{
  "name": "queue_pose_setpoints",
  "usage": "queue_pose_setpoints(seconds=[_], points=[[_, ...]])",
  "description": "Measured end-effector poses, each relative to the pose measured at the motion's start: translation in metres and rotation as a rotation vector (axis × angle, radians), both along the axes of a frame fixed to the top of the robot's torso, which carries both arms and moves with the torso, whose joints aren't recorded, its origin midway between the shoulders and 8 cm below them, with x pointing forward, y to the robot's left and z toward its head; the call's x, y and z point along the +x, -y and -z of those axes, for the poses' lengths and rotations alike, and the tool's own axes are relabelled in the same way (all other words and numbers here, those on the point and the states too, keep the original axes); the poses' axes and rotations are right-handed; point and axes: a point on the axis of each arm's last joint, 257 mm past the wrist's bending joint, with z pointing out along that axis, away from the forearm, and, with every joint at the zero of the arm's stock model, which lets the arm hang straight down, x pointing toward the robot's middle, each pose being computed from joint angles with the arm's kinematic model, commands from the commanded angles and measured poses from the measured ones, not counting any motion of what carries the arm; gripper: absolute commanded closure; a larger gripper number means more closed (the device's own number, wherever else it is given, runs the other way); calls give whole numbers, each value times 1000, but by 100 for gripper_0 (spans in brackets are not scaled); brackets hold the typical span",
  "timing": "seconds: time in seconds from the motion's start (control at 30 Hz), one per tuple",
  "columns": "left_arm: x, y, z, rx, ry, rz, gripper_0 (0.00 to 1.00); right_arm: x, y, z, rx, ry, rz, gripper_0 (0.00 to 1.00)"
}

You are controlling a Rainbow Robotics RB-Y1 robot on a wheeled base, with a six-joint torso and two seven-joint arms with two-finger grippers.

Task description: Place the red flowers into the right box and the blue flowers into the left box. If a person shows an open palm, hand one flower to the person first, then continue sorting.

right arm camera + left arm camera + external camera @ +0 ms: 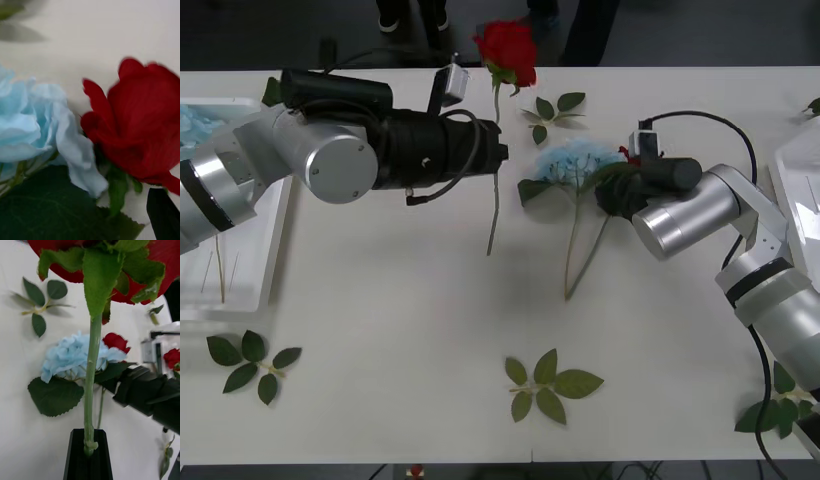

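One red rose (91, 390) stem clamped in left fingers (88, 459), right fingers (163, 213) beside another rose (138, 120)

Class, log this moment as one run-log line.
left pincer: shut on red rose stem, lifted | right pincer: at blue flower and second rose | state: unclear

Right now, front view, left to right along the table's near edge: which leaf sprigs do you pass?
Five-leaf sprig near the left box → sprig at centre → sprig by the right arm's base.
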Motion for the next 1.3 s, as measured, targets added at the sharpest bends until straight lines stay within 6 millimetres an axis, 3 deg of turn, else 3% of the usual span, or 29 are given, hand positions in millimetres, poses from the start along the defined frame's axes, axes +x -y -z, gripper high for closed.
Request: queue_pose_setpoints(seconds=[0.2, 0.27, 0.3, 0.33, 0.37, 0.43, 0.57, 0.87, 1.03, 1.23, 1.3], points=[[-11, 7, -46, -111, 102, 67, 100, -10, 20, 14, -49, -64, 46, 15], [-18, 10, -61, -177, 76, 79, 100, -9, 21, 14, -51, -63, 47, 42], [-23, 11, -67, -199, 59, 98, 100, -9, 21, 14, -51, -63, 47, 62], [-28, 12, -74, -212, 56, 121, 100, -9, 21, 14, -51, -63, 47, 70], [-32, 12, -82, -220, 72, 147, 100, -9, 21, 14, -51, -63, 47, 88], [-35, 10, -98, -228, 139, 190, 100, -9, 21, 14, -51, -64, 48, 100], [-45, 11, -112, -261, 146, 235, 100, -10, 21, 14, -50, -64, 49, 100], [-70, 20, -101, -175, 232, 382, 100, -17, 26, 16, -69, -110, 72, 100], [-74, 27, -93, -183, 201, 402, 100, -27, 26, -3, -58, -151, 104, 100], [-77, 35, -94, -202, 197, 410, 100, -19, 19, -24, -25, -100, 95, 48], [-78, 37, -94, -208, 195, 413, 100, -16, 17, -26, -21, -87, 88, 44]])
